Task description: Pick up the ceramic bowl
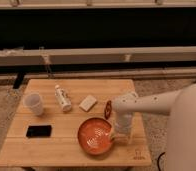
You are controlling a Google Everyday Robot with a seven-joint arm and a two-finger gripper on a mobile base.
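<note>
The ceramic bowl (94, 135) is a wide glossy orange-red bowl with pale streaks inside. It sits on the wooden table (56, 145) near the front right. My gripper (116, 136) hangs from the white arm (151, 102) and is down at the bowl's right rim. A small dark red oblong object (108, 108) stands just behind the bowl, next to the arm.
A white cup (34, 103) is at the left. A small white bottle (63, 97) lies behind the middle, with a pale flat block (88, 103) beside it. A black phone (38, 131) lies front left. A dark wall and pale rails run behind the table.
</note>
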